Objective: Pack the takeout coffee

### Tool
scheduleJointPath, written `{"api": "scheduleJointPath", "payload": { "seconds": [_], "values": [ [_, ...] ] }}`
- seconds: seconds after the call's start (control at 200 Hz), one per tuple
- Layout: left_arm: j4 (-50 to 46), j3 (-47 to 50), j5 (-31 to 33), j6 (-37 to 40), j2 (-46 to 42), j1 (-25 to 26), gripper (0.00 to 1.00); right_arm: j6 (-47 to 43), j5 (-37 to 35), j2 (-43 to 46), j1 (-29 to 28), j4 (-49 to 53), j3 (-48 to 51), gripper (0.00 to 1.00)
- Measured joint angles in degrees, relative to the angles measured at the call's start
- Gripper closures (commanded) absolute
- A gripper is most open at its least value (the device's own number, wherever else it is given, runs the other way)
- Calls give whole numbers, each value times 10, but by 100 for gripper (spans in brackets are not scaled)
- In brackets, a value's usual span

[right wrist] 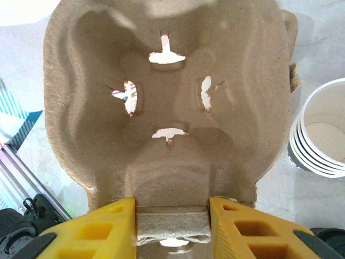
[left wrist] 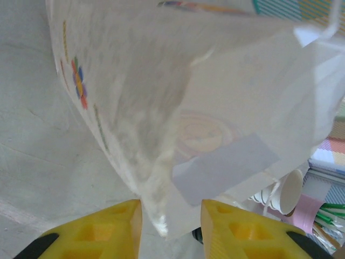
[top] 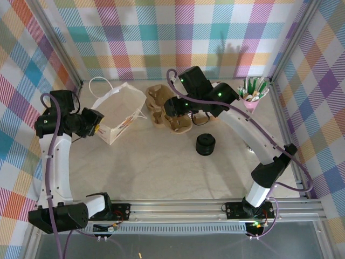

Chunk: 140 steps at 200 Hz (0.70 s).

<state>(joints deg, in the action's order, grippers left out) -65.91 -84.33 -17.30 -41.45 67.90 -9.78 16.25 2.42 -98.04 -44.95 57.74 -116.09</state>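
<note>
Starting nearest the arm bases, found a squat black stack of plastic lids standing alone on the pale table. Further in on the left, found the left gripper at the lower corner of a white paper bag with a small flower print. Saw its yellow fingers standing apart on either side of that corner, so judged the jaws released and not pinching the paper. Beyond, at mid-table, found the right gripper clenched on the rim tab of a brown moulded-pulp cup carrier, grasping it from both sides. Just beside the carrier, noticed a nested stack of lidless cream paper cups, and farther right a pink cup holding green and white sticks.

Judged several risks from here. Might let the bag sag or close its mouth, with no firm grip on the corner. Might tear or tilt the carrier, held by one thin edge only. Might knock over the cup stack when swinging the carrier, being so close. Might spill the drink later, if tipped away from vertical on the way into a carrier pocket.

Could not place the takeout coffee, the single lidded cream cup, with confidence; possibly hidden under the right arm, near the carrier. Could therefore not tell its pointing direction. Would expect it upright, lid up, long axis vertical, but only as a guess.
</note>
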Motion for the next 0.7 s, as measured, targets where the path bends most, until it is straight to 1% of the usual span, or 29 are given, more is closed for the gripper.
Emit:
{"api": "scheduleJointPath", "payload": {
  "seconds": [0.095, 0.185, 0.41, 0.58, 0.7],
  "values": [
    [2, -29, 5, 9, 30, 0, 62, 0, 0, -7, 0, 2, -17, 64],
    [3, -45, 11, 23, 61, 0, 62, 0, 0, -8, 0, 2, -22, 64],
    [0, -120, 37, 77, 193, -1, 61, 0, -4, -8, 4, 5, -24, 64],
    [0, -168, 54, 94, 228, -14, 61, 0, -12, -8, 8, 9, -24, 64],
    [0, -198, 60, 96, 252, -21, 66, 0, -15, -8, 10, 11, -24, 64]
  ]
}}
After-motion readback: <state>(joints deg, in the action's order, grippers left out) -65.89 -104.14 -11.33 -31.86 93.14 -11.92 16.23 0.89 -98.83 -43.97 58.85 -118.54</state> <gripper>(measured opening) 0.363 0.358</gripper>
